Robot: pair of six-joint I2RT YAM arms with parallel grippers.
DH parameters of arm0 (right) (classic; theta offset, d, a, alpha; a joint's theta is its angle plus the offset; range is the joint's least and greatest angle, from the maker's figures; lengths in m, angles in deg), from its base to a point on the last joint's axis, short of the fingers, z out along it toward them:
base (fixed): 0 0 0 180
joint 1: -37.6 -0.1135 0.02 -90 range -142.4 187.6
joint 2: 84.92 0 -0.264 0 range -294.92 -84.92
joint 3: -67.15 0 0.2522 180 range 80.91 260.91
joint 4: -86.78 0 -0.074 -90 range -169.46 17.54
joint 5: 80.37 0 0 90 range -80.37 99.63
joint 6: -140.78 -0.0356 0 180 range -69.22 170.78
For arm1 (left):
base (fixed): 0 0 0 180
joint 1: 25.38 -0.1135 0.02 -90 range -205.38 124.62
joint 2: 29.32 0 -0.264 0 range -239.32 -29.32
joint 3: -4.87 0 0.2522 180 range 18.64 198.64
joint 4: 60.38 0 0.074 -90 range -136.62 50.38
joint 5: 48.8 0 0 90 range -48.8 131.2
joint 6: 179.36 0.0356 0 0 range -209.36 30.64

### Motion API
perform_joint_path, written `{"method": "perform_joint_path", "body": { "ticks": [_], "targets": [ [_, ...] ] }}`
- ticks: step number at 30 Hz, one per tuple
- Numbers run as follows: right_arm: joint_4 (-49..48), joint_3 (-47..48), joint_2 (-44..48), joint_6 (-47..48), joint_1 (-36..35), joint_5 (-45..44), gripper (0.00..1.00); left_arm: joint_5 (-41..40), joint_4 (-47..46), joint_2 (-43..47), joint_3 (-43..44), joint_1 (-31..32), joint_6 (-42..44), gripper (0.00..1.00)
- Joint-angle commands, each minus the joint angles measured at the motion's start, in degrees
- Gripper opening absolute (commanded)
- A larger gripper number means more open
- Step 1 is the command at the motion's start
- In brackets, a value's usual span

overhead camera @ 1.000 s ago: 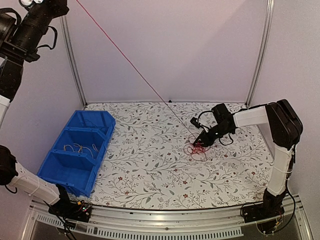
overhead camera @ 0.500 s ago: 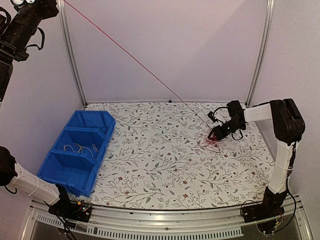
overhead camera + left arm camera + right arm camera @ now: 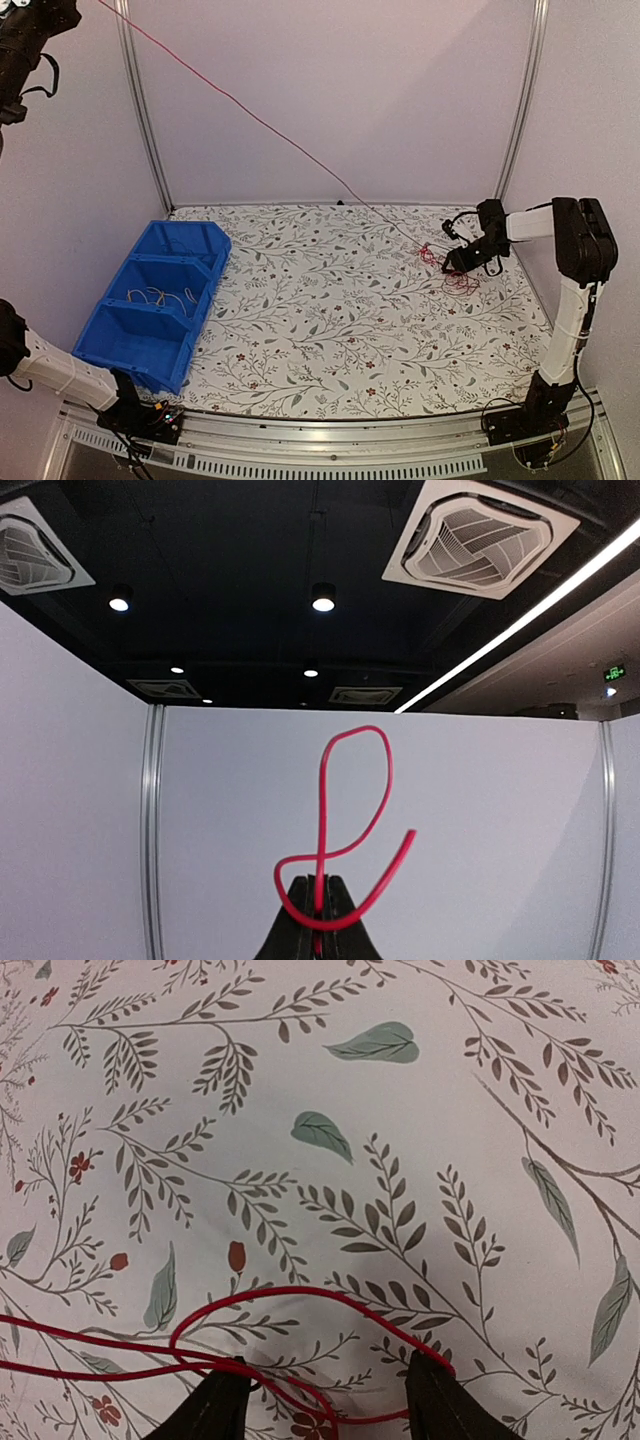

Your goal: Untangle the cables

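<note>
The cables are thin red wires. A small tangled clump (image 3: 452, 272) lies on the floral table at the far right. One red strand (image 3: 260, 120) runs taut from it up and out past the top left of the top view. My left gripper (image 3: 318, 892) is raised high and shut on that strand's curled end (image 3: 352, 780). My right gripper (image 3: 458, 264) hovers low over the clump. In the right wrist view it (image 3: 325, 1400) is open, with red loops (image 3: 300, 1300) lying on the cloth between its fingertips (image 3: 215, 1400) and touching both.
A blue three-compartment bin (image 3: 205, 252) stands at the table's left, with a few thin pale wires (image 3: 160, 297) in its middle compartment. Aluminium frame posts (image 3: 518, 100) and white walls enclose the back and sides.
My right gripper has opened and moved right and back, with the clump dragged along. The left arm has climbed further up and left, and the strand now runs at a shallower slope.
</note>
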Motion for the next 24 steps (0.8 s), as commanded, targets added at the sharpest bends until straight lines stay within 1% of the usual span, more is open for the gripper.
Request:
{"method": "perform_joint_path", "body": {
  "ticks": [1,3,4,5,7,9,10,11,12,13,15,19,22,24],
  "targets": [
    [1.88,1.23,0.4,0.92,0.88,0.68,0.43,-0.41,3.95,1.66,-2.58,-0.57,-3.16,0.0],
    [2.25,1.12,0.84,1.96,1.06,3.1,0.22,-0.41,5.17,2.74,-5.5,-0.55,-4.9,0.0],
    [2.37,1.12,1.13,2.34,1.11,3.33,0.09,-0.78,5.79,3.26,-7.02,-0.55,-5.2,0.0],
    [2.54,1.18,1.3,2.53,1.15,3.25,0.0,-1.7,6.25,3.94,-8.46,-0.53,-5.46,0.0],
    [2.74,1.28,1.63,3.23,1.56,1.61,0.0,-4.07,5.79,6.13,-11.05,-0.54,-4.9,0.0],
    [2.71,1.41,2.17,3.59,3.56,1.01,0.0,-6.88,5.16,7.97,-11.06,-0.52,-2.7,0.0],
    [2.7,1.74,2.2,3.48,5.25,0.92,0.02,-8.33,5.12,8.52,-9.06,-0.48,-1.17,0.0],
    [3.39,2.47,1.68,3.33,6.31,0.48,0.08,-9.88,5.54,8.96,-7.12,-0.44,0.08,0.0],
    [4.18,3.52,1.18,3.35,7.12,-0.2,0.12,-11.17,6.2,9.39,-5.57,-0.44,1.38,0.0],
    [4.79,4.25,0.39,3.47,7.66,-0.66,0.12,-12.72,6.35,9.89,-4.52,-0.48,2.9,0.0],
    [4.9,4.84,-0.5,3.51,8.61,-1.35,0.11,-15.26,6.75,10.88,-4.19,-0.42,4.77,0.0],
    [5.08,5.19,-0.67,2.7,8.98,-1.49,0.05,-17.43,7.01,12.0,-8.18,-0.47,5.99,0.0],
    [5.44,5.23,-0.81,2.36,8.98,-0.79,0.04,-17.32,7.11,12.55,-12.63,-0.48,4.6,0.0],
    [5.73,5.1,-0.78,2.25,8.98,-0.54,0.01,-16.32,7.51,12.96,-15.92,-0.41,2.26,0.0]
  ]
}}
